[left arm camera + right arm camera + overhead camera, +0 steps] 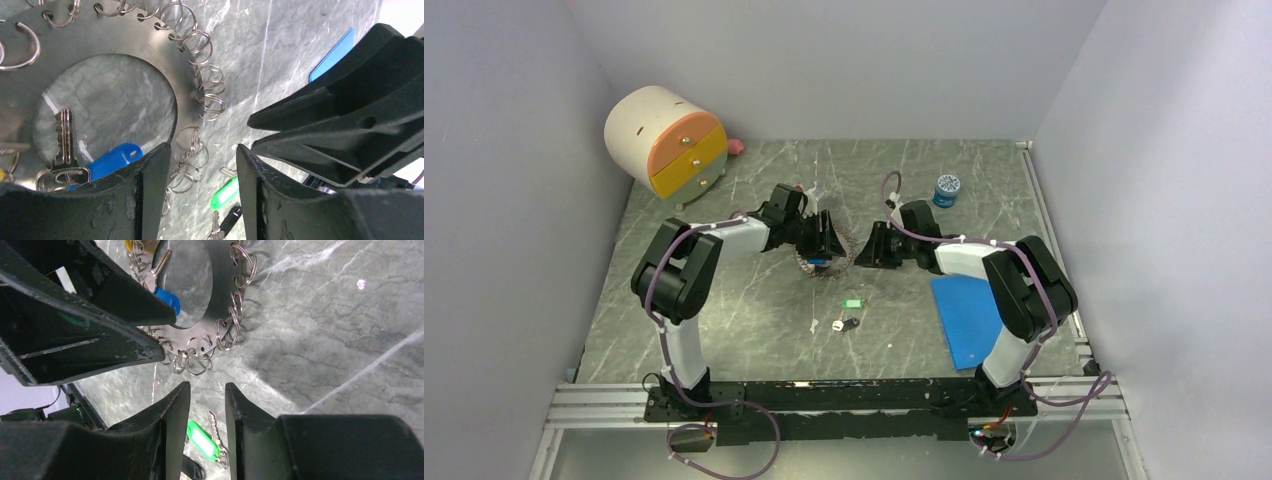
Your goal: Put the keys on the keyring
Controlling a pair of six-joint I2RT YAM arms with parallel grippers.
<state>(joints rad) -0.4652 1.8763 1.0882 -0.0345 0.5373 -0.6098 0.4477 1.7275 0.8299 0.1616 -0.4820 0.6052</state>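
Closest in, the left gripper has its two black fingers well apart with nothing between them. They straddle the rim of the keyring, a flat steel hoop lying on the marbled table, with small split rings threaded all round its edge. From where the arm sits, that looks like a stance for pinning the hoop down or pinching one of those little rings, though nothing is clamped yet.

Opposite it, almost nose to nose, the right gripper holds its fingers only narrowly parted and also empty. It is aimed at the same stretch of rim, so I'd guess the two mean to share the work, one steadying and one feeding.

Out from there, a blue-tagged key lies inside the hoop's opening, seemingly hung on already. The green-tagged key and the black-tagged key lie loose on the table just beyond the rim, towards the arm bases. They are not hung on, and one of them probably has to be fetched next. A blue mat lies off to the right, unused.
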